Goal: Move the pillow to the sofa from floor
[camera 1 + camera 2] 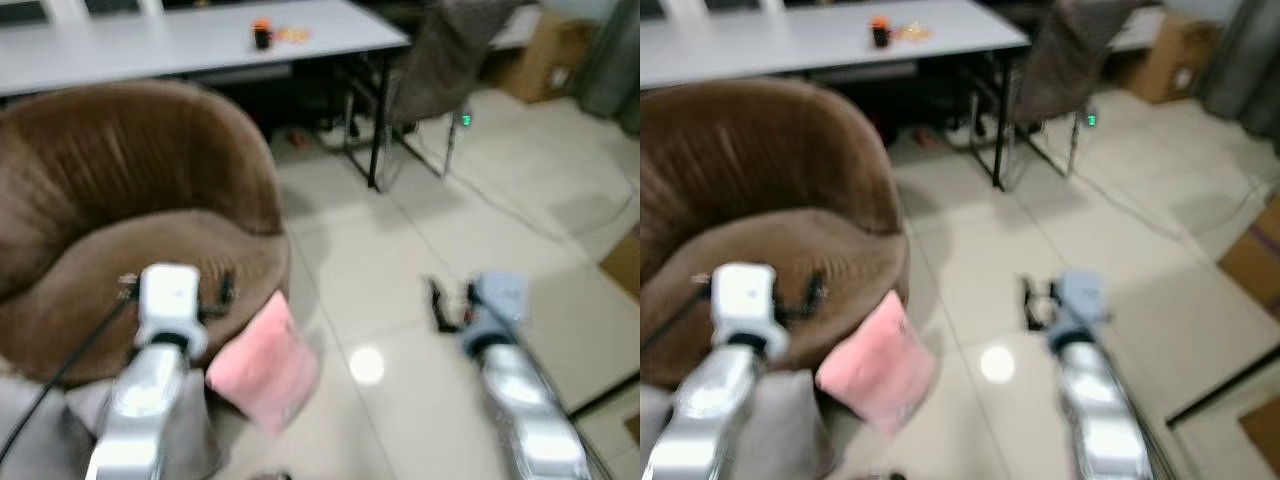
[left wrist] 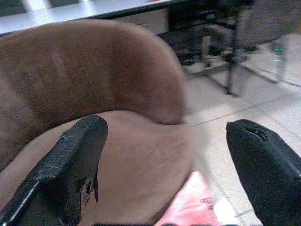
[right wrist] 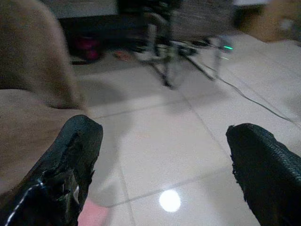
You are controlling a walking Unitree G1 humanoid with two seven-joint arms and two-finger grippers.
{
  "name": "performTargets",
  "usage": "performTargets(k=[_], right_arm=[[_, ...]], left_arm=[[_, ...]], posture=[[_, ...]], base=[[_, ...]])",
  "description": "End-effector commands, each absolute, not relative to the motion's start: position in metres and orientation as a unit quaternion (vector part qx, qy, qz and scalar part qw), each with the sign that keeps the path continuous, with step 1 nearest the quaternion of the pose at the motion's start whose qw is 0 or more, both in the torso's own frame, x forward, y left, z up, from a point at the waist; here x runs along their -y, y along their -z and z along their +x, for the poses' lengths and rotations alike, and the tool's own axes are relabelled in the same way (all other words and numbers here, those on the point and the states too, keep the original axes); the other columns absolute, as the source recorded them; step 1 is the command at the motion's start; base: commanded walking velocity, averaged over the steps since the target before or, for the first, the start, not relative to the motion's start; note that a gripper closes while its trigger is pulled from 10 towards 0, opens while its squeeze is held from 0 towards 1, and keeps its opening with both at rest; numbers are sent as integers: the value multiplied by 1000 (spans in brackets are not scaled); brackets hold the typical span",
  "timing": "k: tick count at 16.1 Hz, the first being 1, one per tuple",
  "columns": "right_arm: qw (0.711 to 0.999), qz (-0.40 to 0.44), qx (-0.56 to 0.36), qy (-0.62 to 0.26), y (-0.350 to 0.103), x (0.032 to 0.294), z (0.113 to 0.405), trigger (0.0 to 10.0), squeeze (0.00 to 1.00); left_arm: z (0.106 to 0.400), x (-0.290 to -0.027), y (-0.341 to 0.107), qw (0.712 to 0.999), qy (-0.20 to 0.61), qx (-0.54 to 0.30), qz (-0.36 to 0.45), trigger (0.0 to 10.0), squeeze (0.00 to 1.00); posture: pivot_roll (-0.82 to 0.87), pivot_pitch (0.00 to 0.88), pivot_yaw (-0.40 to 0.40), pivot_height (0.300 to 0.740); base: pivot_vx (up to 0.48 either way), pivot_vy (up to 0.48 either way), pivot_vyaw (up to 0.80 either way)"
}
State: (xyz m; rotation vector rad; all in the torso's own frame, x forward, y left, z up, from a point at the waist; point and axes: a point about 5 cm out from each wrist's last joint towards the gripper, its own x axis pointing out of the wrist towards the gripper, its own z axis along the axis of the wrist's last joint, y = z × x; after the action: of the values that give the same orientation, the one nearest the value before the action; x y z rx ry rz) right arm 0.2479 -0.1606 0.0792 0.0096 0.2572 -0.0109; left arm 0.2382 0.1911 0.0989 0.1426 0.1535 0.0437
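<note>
Pale floor tiles (image 1: 420,270) stretch ahead of you, with the brown sofa (image 1: 130,230) at your left. You see the pink pillow (image 1: 265,365) down on the floor, leaning against the sofa's front edge, so nothing is done yet. Your left gripper (image 2: 164,155) hovers above the seat, fingers spread wide; your right gripper (image 3: 164,160) hangs over bare tile, fingers equally spread. Grasping, lifting and placing all remain.
</note>
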Motion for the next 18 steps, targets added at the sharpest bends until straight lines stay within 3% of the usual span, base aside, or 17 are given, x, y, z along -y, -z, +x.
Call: performTargets(k=[1,8,9,10,12,13,14,18], right_arm=[[992,-9,-127,15,-80,168,249,10000,1000],[992,-10,-128,14,-79,167,251,10000,1000],[992,-9,-128,15,-79,168,252,10000,1000],[992,-9,-128,16,-79,168,252,10000,1000],[992,-11,-128,18,-79,168,252,10000,1000],[992,-11,-126,16,-79,167,252,10000,365],[993,-1,-121,15,-81,166,253,10000,0],[994,7,-106,4,-87,165,259,10000,0]], left_arm=[[237,-188,-101,995,-22,-70,63,275,0],[237,-189,-104,996,-23,-60,57,0,0],[237,-188,-104,996,-22,-59,59,2549,0],[238,-187,-104,996,-16,-60,69,10000,0],[239,-187,-103,995,-17,-63,71,10000,0],[240,-187,-103,995,-22,-62,74,10000,0],[241,-187,-104,995,-21,-59,80,10000,0],[243,-188,-106,995,-31,-50,83,10000,0]], posture=[[-68,8,-4,740],[-64,5,-5,740],[-65,5,-4,740],[-67,5,-2,740],[-68,5,-2,740],[-70,3,1,740],[-70,2,1,740],[-71,0,-1,740]], base=[[0,0,800],[0,0,800],[0,0,800],[0,0,800],[0,0,800],[0,0,0],[0,0,0],[0,-160,0]])
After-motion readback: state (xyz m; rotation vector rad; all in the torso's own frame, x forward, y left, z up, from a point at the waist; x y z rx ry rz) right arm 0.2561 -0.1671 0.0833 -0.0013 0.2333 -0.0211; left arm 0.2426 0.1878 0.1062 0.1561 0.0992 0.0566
